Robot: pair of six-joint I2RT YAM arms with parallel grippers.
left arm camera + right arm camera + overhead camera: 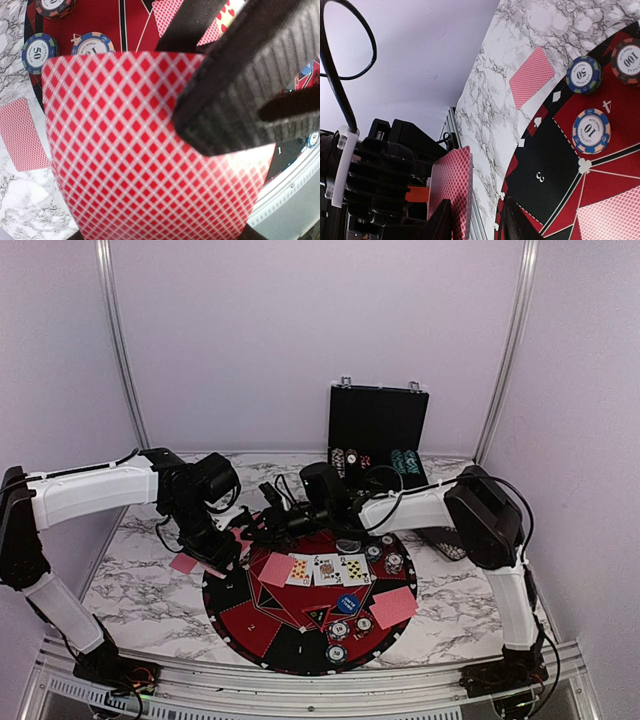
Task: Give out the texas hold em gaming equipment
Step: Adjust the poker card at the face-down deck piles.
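Observation:
My left gripper [218, 548] is shut on a deck of red-backed playing cards [130, 150], held upright over the left rim of the mat; the deck hides its fingertips. My right gripper [476, 222] has reached across to it. One of the right fingers [235, 95] lies against the deck's back, and the other stands clear of the deck's edge [468, 200], jaws apart. One card [532, 75] lies face down on the marble left of the mat. Three cards [327, 568] lie face up mid-mat. Striped chips [590, 131] sit near the right rim.
The round red-and-black mat [262, 628] fills the table's middle, with face-down cards [393, 607], more chips [340, 628] and a blue disc [347, 603] on it. An open black case [378, 420] with chips stands at the back. A black patterned dish [447, 542] sits under the right arm.

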